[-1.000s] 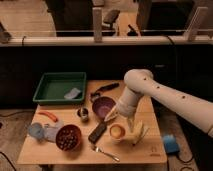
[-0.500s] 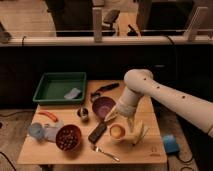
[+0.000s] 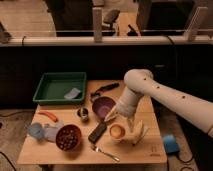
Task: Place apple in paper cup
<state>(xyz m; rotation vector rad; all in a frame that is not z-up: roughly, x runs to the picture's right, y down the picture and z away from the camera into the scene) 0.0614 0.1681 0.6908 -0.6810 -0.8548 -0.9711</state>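
The paper cup (image 3: 117, 132) is a small white round cup standing on the wooden table (image 3: 150, 156), right of centre near the front. Its mouth is filled with an orange-yellow round shape, the apple (image 3: 117, 131), which seems to sit inside it. My gripper (image 3: 120, 120) is at the end of the white arm (image 3: 165, 97) that reaches in from the right. It hangs above and behind the cup, well clear of its rim. It does not touch the apple.
A purple bowl (image 3: 103, 106) stands just behind the cup and a pale yellow corn-like piece (image 3: 140, 133) lies to its right. A dark block (image 3: 97, 132), fork (image 3: 105, 153), brown bowl (image 3: 68, 138), metal cup (image 3: 82, 114), carrot (image 3: 48, 115), light blue cup (image 3: 35, 130) and green tray (image 3: 60, 86) lie to the left.
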